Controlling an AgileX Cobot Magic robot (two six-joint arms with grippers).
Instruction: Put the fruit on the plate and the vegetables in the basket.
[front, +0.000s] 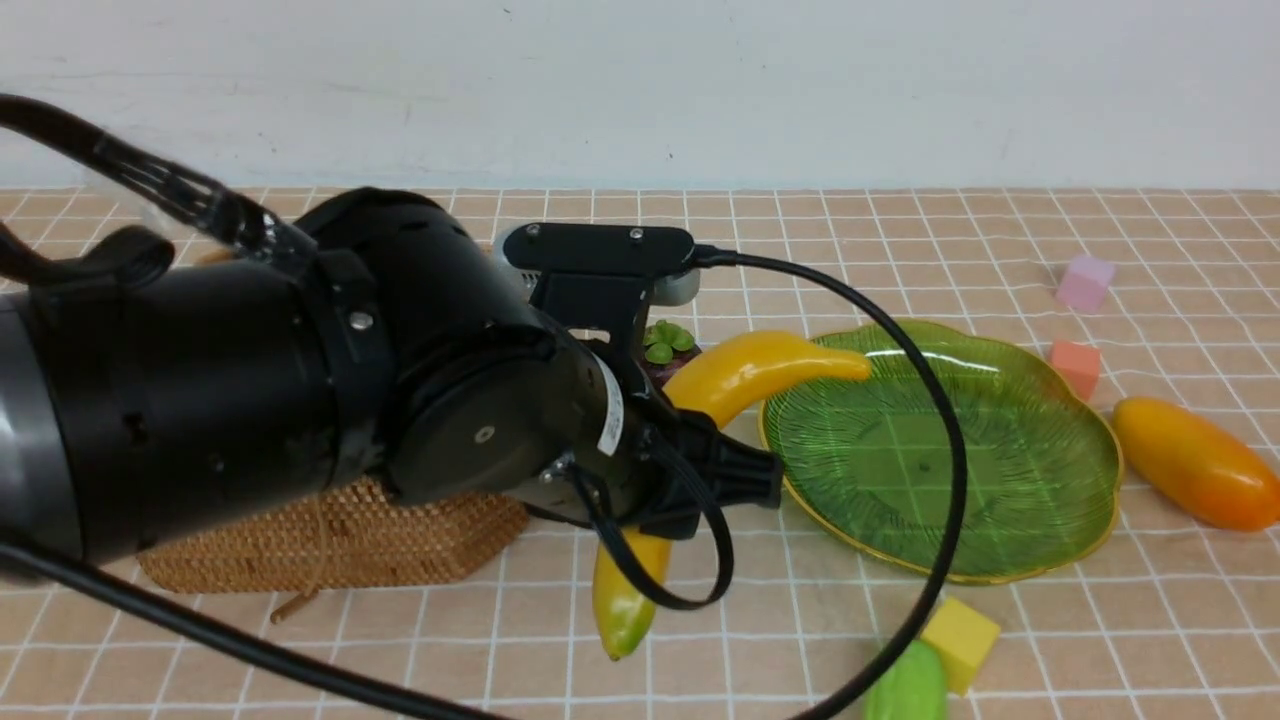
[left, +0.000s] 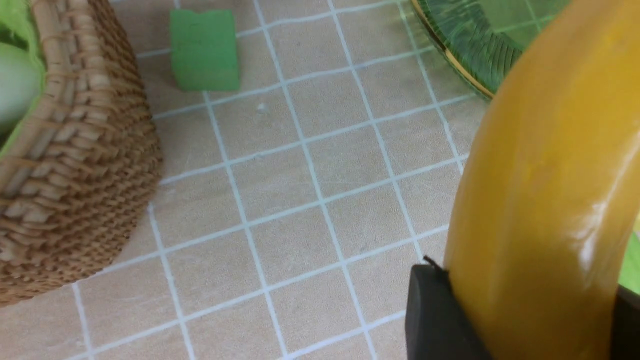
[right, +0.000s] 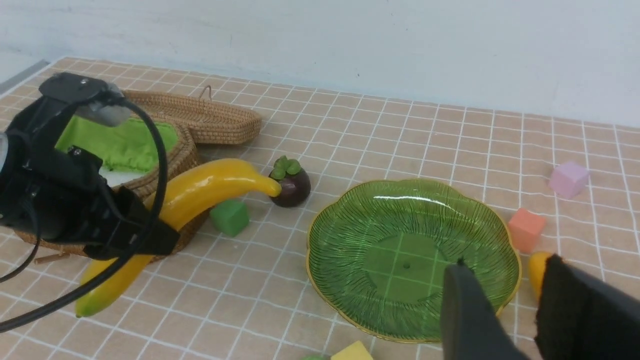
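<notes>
My left gripper (front: 705, 475) is shut on the long yellow banana (front: 745, 375), gripping it near the middle beside the wicker basket (front: 330, 545). In the left wrist view the banana (left: 540, 200) fills the space between the black fingers (left: 435, 315). Its far tip points at the green plate (front: 1060, 520), which holds nothing. The mangosteen (right: 291, 186) stands behind the banana. The mango (front: 1195, 462) lies right of the plate. A green gourd (front: 905, 688) shows at the front edge. My right gripper (right: 505, 265) is part open, held high in front of the plate.
The basket's lid (right: 205, 117) lies open behind it, and a white vegetable (left: 15, 85) rests on the green lining (right: 120, 145). Foam cubes lie scattered: green (right: 229, 217), yellow (front: 960, 640), orange (front: 1075, 367), pink (front: 1085, 283). My left arm's cable (front: 940, 420) hangs over the plate.
</notes>
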